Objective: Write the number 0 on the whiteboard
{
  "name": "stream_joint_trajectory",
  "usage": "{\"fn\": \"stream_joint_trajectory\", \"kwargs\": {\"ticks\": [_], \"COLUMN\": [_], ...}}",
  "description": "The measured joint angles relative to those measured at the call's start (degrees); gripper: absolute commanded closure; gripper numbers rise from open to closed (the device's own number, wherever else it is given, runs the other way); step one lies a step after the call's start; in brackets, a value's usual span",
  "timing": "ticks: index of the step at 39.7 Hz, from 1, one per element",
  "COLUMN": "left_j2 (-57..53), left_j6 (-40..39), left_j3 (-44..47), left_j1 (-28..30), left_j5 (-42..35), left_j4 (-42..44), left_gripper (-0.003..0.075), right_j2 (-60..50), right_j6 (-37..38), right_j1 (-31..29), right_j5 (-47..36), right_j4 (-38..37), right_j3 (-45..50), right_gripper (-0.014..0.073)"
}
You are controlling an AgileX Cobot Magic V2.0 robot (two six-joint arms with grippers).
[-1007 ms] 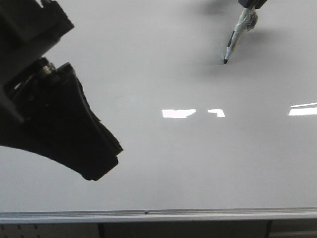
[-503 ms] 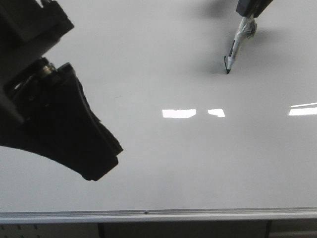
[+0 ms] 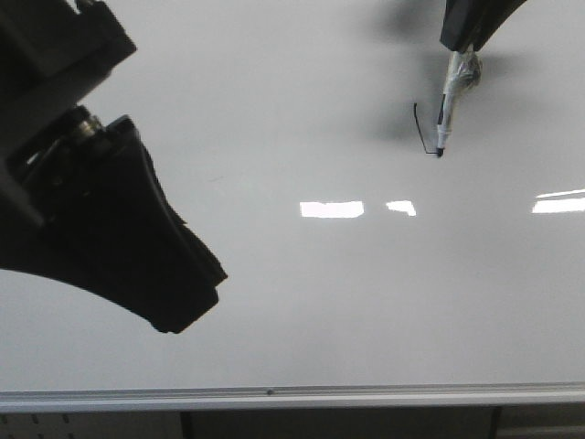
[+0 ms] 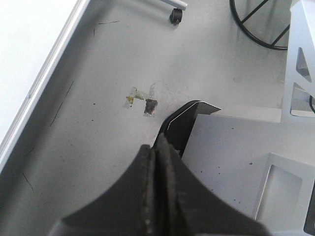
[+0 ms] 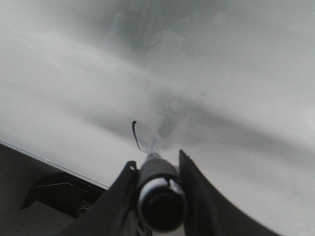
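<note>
The whiteboard [image 3: 320, 302] fills the front view, glossy and pale grey. My right gripper [image 3: 464, 38] reaches in from the top right, shut on a white marker [image 3: 447, 101] whose black tip touches the board. The number 0 [image 3: 419, 128] shows as a short, thin black curved line ending at that tip. In the right wrist view the marker [image 5: 160, 194] sits between the right gripper's [image 5: 156, 164] fingers, with the line [image 5: 135, 132] just beyond its tip. My left gripper [image 4: 157, 142] is shut on nothing; in the front view it [image 3: 174, 315] hangs dark over the board's left part.
A silver rail [image 3: 274, 397] runs along the board's near edge. Bright light reflections [image 3: 331, 209] lie across the board's middle. The left wrist view looks past the board's edge [image 4: 29, 93] to a grey floor [image 4: 123, 73], a caster wheel [image 4: 174, 17] and a white frame [image 4: 246, 147].
The marker tip has slid toward the near edge and slightly right, leaving a short black line on the board. The left arm has not moved.
</note>
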Motion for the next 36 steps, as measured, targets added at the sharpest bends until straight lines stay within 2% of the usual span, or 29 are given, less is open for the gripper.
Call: {"fn": "stream_joint_trajectory", "kwargs": {"ticks": [19,36], "left_j2": [0.0,0.0], "left_j6": [0.0,0.0], "left_j3": [0.0,0.0], "left_j1": [0.0,0.0], "left_j5": [0.0,0.0], "left_j4": [0.0,0.0], "left_gripper": [0.074,0.074], "right_j2": [-0.2,-0.2], "right_j6": [1.0,1.9], "right_j1": [0.0,0.2], "right_j5": [0.1,-1.6], "right_j4": [-3.5,-3.6], "right_j3": [-4.0,-8.3], "right_gripper": [0.0652,0.0652]}}
